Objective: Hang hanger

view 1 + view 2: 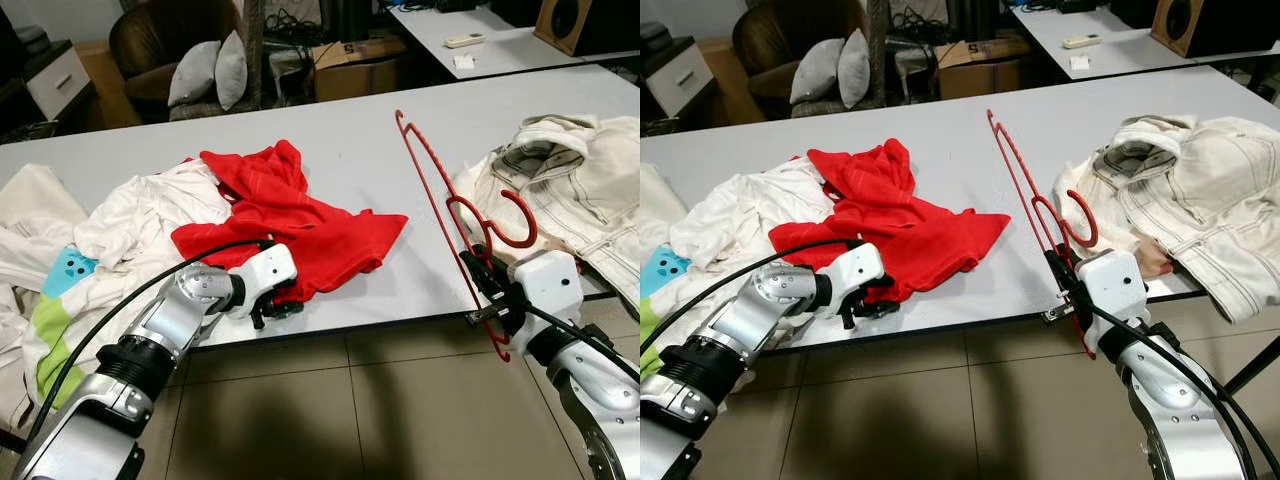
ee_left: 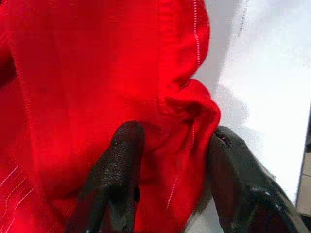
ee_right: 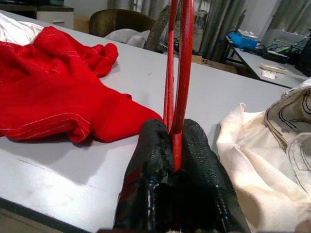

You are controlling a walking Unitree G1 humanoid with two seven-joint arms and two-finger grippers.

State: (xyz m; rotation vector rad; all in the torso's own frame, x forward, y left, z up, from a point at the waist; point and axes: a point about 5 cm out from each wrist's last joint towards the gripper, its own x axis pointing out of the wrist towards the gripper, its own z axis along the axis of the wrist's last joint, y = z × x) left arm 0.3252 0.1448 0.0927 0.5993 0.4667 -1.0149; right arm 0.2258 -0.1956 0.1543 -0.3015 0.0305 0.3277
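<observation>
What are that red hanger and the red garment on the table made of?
The red hanger, clamped in the right gripper, looks like thin glossy plastic or coated wire; which is unclear. The red garment, between the left gripper's open fingers, looks like soft matte knit with pale stitched lines.

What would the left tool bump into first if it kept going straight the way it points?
The red shirt. The left tool sits at the table edge with its open fingers already astride a fold of that cloth, so it would probably push straight into the shirt, with the grey table underneath.
</observation>
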